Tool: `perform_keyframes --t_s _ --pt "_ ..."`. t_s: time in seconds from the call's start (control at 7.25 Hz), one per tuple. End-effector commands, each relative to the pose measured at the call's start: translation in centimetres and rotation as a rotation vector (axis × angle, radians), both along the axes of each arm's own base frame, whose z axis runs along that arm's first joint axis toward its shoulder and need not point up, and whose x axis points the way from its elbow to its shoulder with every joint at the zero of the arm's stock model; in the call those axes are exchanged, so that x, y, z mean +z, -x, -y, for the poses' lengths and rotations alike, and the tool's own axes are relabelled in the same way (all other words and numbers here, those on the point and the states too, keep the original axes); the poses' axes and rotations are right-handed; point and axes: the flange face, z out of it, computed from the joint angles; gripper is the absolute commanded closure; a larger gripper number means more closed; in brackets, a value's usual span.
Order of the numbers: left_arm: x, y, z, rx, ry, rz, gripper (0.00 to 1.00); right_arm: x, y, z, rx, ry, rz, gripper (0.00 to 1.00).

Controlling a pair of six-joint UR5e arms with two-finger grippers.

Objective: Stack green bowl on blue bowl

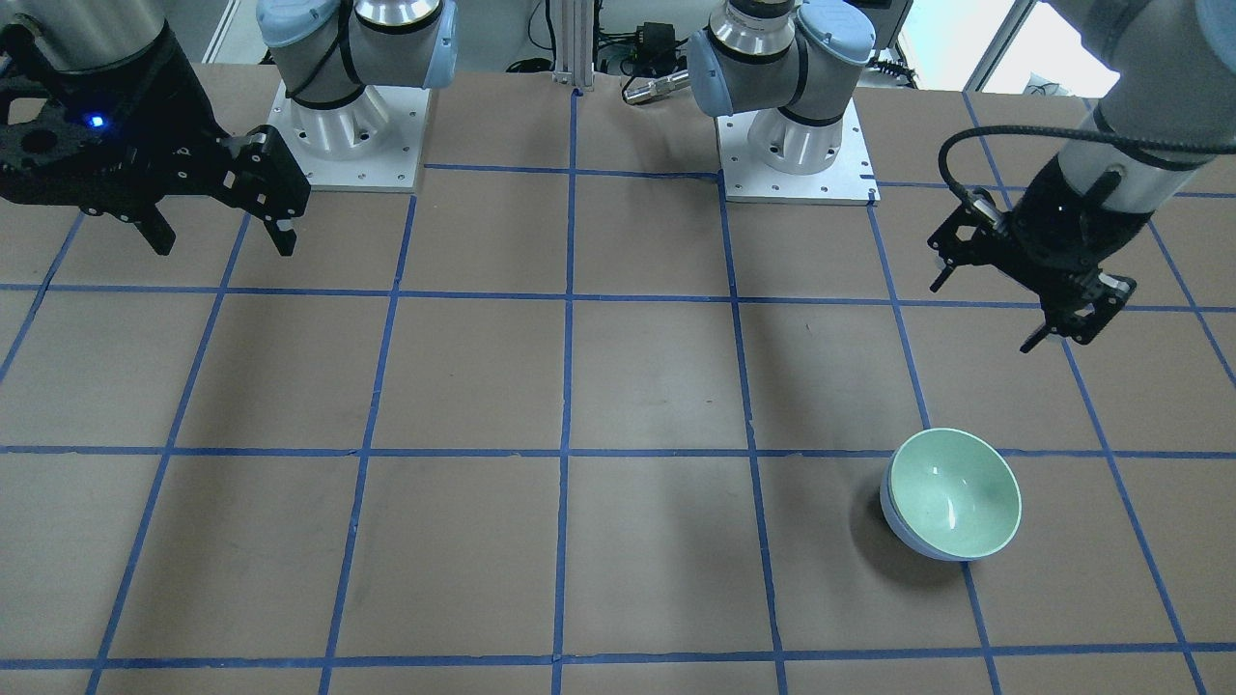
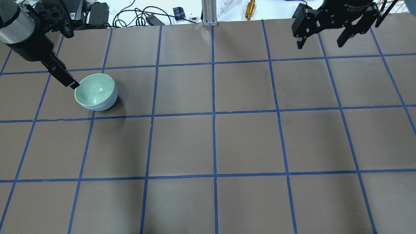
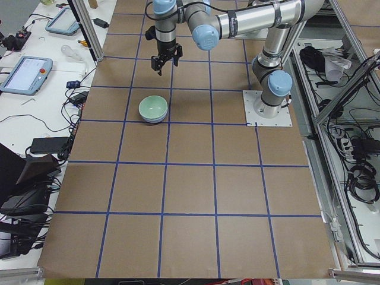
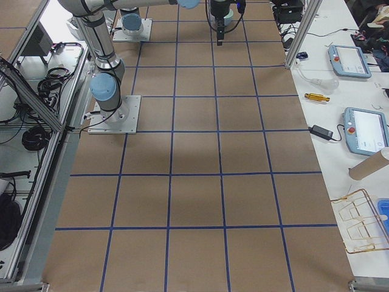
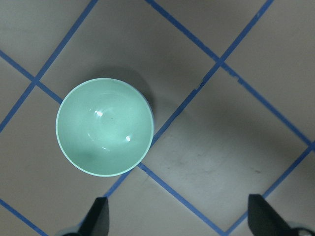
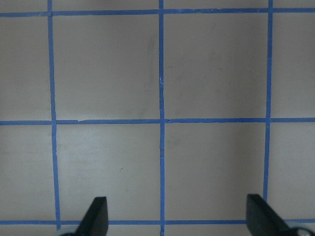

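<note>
Green bowl sits nested in blue bowl, lower right; left gripper hangs nearer, above-right, jaws released; right gripper, upper left, also released.

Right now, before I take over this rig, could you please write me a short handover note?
Left gripper: open, empty, raised off to one side of the bowls.
Right gripper: open, empty, far across the table.
Green bowl sits nested inside blue bowl, upright on the table.
Done: the stack.
Left: nothing that I can see; perhaps only park the arms.
</note>
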Motion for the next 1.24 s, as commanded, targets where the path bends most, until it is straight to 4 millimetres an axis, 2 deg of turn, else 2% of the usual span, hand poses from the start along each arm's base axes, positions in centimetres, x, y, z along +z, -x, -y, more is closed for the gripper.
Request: perform_keyframes --t_s 0.0,0.14,0.28,0.41,0.55,1.1 --pt "3.3 6.8 -1.9 0.231 -0.025 -0.002 0.0 0.0 0.0 0.0 0.0 0.001 0.0 0.0" --pt "3.4 9.0 -2.5 0.456 -0.031 -0.015 0.0 0.0 0.0 0.0 0.0 0.001 0.0 0.0" --pt "3.7 10.8 -3.6 0.608 -0.043 -0.015 0.0 0.0 0.0 0.0 0.0 0.001 0.0 0.0" --pt "3.8 11.6 -4.0 0.771 -0.041 -0.02 0.0 0.0 0.0 0.0 0.0 -0.001 0.001 0.0" --pt "4.0 11.6 -4.3 0.813 -0.041 -0.021 0.0 0.0 0.0 0.0 0.0 0.001 -0.001 0.0" --pt "3.9 11.4 -4.2 0.809 -0.04 -0.023 0.0 0.0 0.0 0.0 0.0 -0.001 0.001 0.0"
